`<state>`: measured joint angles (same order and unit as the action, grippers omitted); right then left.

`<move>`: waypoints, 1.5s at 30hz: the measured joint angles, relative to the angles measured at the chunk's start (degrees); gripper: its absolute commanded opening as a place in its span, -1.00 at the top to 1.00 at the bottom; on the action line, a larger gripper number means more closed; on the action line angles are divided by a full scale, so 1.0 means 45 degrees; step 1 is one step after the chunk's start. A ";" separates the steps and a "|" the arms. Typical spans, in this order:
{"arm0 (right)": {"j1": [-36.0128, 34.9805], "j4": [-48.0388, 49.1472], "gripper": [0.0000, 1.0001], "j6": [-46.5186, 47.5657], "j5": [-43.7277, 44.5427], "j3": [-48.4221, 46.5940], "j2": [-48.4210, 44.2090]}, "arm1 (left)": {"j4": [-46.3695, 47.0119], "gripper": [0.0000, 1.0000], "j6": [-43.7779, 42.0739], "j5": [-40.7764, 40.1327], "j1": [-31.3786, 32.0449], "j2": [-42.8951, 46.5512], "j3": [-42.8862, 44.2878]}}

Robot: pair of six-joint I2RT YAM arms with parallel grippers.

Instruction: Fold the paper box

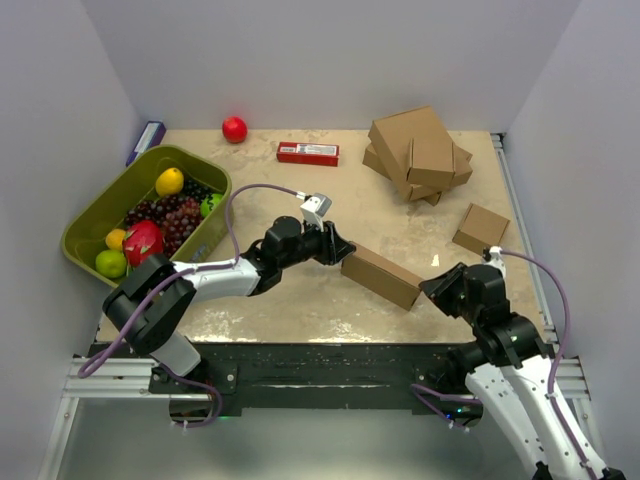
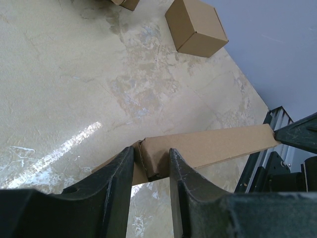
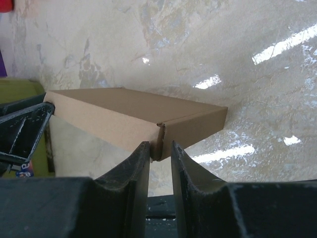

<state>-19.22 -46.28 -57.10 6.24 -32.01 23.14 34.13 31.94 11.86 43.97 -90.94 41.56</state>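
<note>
Paper box (image 1: 385, 275), folded into a thin closed rectangle, hangs just over the tabletop (image 1: 300, 200); left gripper (image 1: 340, 247) and right gripper (image 1: 432, 290), each pinched onto an opposite end corner, apparently brace it to keep flaps tucked.

Robot laboratory cell: plain walls (image 1: 60, 120) enclose a marble-patterned table (image 1: 300, 310); left arm (image 1: 215, 278) and right arm (image 1: 510, 340) bolt to an aluminium frame (image 1: 90, 378).
</note>
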 measured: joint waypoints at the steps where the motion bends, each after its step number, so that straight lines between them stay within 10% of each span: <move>1: 0.0000 0.0000 0.53 -0.0010 0.0000 0.0019 -0.0010 | -0.0010 0.26 0.0000 -0.0015 0.0010 0.0005 0.0000; 45: 0.0000 -0.0301 0.29 0.0952 -0.2234 0.0563 0.0010 | -0.0005 0.04 -0.0903 -0.0141 0.0194 0.2676 -0.3109</move>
<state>-19.22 -47.64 -52.82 -3.81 -29.47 23.18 34.11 27.88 11.22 44.84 -78.89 27.57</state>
